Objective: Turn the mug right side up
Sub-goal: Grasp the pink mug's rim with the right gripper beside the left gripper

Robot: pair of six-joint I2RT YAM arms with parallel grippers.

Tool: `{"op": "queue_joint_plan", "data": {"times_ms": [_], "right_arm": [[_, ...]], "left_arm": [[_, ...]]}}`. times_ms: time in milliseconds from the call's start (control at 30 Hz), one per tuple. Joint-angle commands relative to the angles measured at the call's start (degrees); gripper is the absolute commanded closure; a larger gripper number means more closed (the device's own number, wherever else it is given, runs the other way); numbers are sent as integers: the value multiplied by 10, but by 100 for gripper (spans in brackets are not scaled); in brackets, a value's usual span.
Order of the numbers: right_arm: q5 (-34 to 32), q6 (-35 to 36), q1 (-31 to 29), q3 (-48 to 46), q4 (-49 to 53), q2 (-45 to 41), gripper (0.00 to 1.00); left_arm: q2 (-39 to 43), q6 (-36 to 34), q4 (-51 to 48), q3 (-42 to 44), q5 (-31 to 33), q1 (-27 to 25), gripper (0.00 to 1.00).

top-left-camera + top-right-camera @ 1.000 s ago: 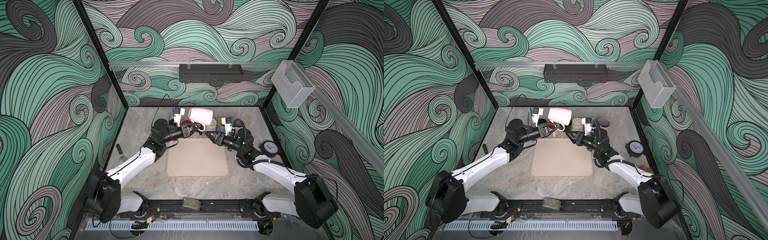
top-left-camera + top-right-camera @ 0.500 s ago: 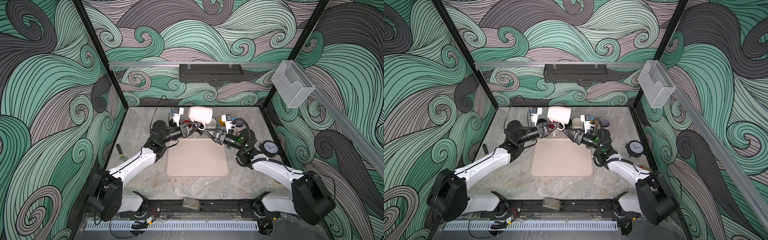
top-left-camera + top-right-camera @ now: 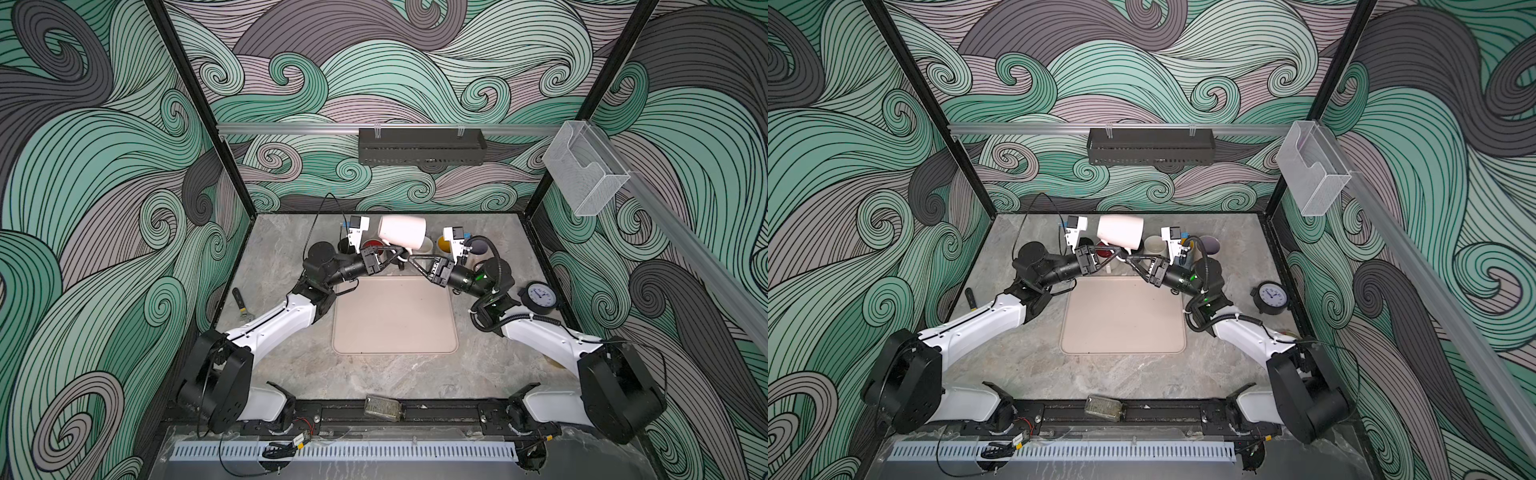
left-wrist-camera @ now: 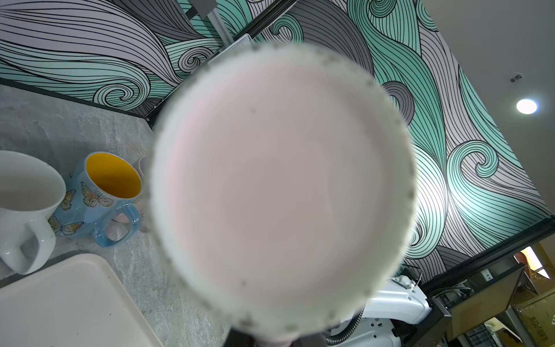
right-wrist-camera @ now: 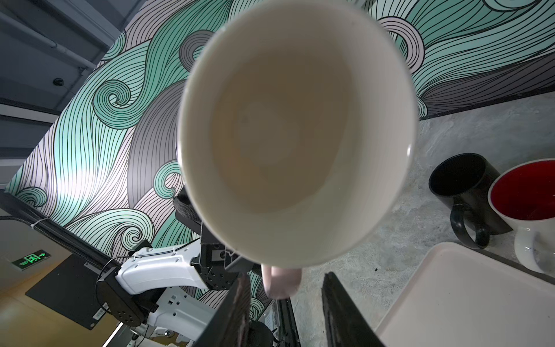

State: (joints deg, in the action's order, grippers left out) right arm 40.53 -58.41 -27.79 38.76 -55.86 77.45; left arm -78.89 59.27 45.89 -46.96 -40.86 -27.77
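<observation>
Aloft and on its side: mug (image 3: 402, 232), held beyond the tray's (image 3: 395, 324) far edge. Its axis is level, the mouth is turned toward the right arm, and the handle (image 5: 280, 282) hangs down. The left gripper (image 3: 395, 252) is clamped on the mug at the handle. The right gripper (image 3: 412, 259) is nearest, with its jaws apart astride the handle, and no contact is seen. A red mug (image 5: 528, 192) and a black mug (image 5: 459, 177) stand upright nearby and should be avoided at set-down.

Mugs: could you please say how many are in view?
6: pink mug held by the left gripper; black mug, red-lined mug, white mug, butterfly mug and lilac mug along the back; others may be hidden.
</observation>
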Motion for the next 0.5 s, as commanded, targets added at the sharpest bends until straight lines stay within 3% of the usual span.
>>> {"op": "queue_joint_plan", "data": {"times_ms": [0,200,467], "right_arm": [[-6,-27,5,21,-46,17,65],[-8,-73,5,34,-104,47,72],[-27,-81,5,42,-94,63,75]], "left_arm": [[-2,15,89,-3,-14,0,100],[-8,14,97,10,-10,-8,100],[-22,4,102,15,-6,-26,100]]}}
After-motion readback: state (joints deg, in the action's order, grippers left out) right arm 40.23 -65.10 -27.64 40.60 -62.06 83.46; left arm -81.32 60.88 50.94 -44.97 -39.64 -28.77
